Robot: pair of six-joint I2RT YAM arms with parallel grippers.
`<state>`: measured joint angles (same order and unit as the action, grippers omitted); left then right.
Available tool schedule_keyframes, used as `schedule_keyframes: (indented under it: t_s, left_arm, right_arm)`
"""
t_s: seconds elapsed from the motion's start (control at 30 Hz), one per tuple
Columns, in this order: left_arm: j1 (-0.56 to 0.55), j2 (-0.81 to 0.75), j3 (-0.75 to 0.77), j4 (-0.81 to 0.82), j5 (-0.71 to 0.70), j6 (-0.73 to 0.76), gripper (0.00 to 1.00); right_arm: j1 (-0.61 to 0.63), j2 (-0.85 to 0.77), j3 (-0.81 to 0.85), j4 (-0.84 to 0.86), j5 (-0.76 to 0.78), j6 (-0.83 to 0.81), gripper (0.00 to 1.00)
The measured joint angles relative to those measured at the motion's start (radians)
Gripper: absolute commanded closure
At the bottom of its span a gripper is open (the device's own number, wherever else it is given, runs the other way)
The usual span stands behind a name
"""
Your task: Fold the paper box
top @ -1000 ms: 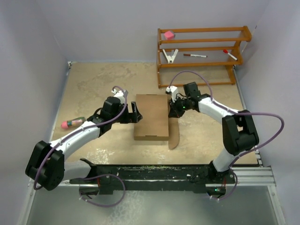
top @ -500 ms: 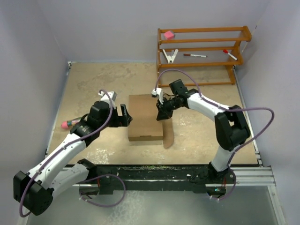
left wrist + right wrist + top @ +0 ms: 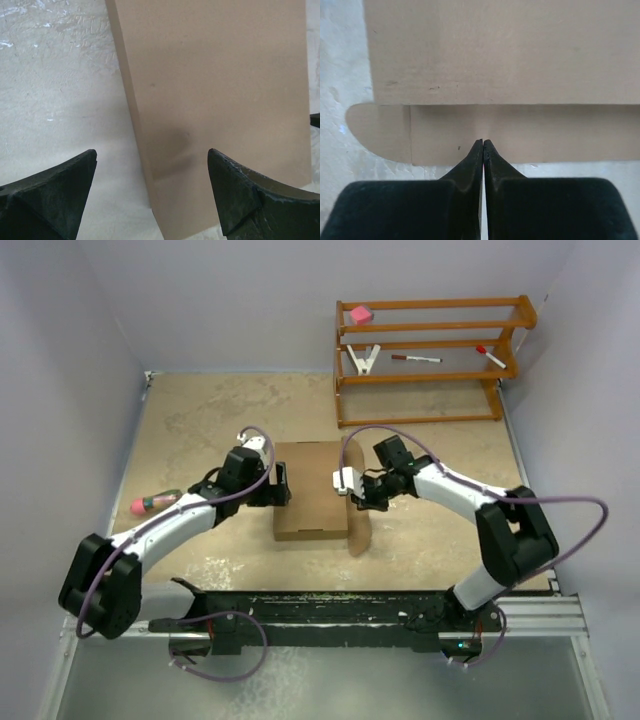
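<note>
Paper box (image 3: 313, 488): plain brown cardboard

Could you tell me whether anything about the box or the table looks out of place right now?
One flap sticks out of the paper box on its right side, lying flat on the table, untucked though the lid is down. A pink-tipped bottle-like item also lies loose at the far left.

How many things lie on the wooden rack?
4: a pink block on the top shelf; on the shelf below, a white clip at the left, a pen in the middle, a red-tipped pen at the right. None seems hidden.
</note>
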<state>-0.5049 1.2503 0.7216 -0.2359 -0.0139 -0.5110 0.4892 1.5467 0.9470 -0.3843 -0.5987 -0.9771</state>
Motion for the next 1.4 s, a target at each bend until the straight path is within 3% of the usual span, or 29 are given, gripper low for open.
schedule_keyframes:
  t_s: [0.13, 0.37, 0.6, 0.83, 0.93, 1.0, 1.07, 1.2, 1.3, 1.4]
  left_arm:
    - [0.018, 0.096, 0.037, 0.042, 0.010, 0.019, 0.09]
    - [0.048, 0.248, 0.119, 0.100, 0.079, 0.060, 0.14]
    - [0.086, 0.364, 0.258, 0.102, 0.160, 0.114, 0.14]
    - [0.129, 0.458, 0.359, 0.146, 0.263, 0.130, 0.13]
    - [0.141, 0.463, 0.396, 0.138, 0.264, 0.142, 0.11]
    - [0.148, 0.435, 0.404, 0.134, 0.240, 0.158, 0.09]
    - [0.153, 0.363, 0.396, 0.113, 0.209, 0.168, 0.04]
    - [0.157, 0.087, 0.263, 0.161, 0.179, 0.167, 0.01]
    - [0.157, -0.147, 0.106, 0.229, 0.177, 0.123, 0.01]
    - [0.157, -0.275, -0.029, 0.255, 0.183, 0.068, 0.01]
  right_arm:
    - [0.039, 0.083, 0.000, 0.011, 0.079, -0.003, 1.00]
    - [0.116, 0.071, 0.000, 0.082, 0.102, 0.021, 1.00]
    - [0.146, 0.024, -0.008, 0.129, 0.072, 0.057, 0.72]
    - [0.148, -0.030, -0.022, 0.134, 0.048, 0.034, 0.61]
    - [0.143, -0.067, -0.033, 0.091, 0.027, -0.024, 0.41]
    - [0.138, -0.132, -0.073, 0.065, -0.011, -0.082, 0.25]
    - [0.133, -0.218, -0.132, 0.043, -0.062, -0.156, 0.19]
    - [0.133, -0.328, -0.220, -0.008, -0.143, -0.303, 0.24]
    - [0.153, -0.309, -0.238, -0.014, -0.152, -0.360, 0.25]
    - [0.207, -0.298, -0.270, 0.029, -0.106, -0.365, 0.26]
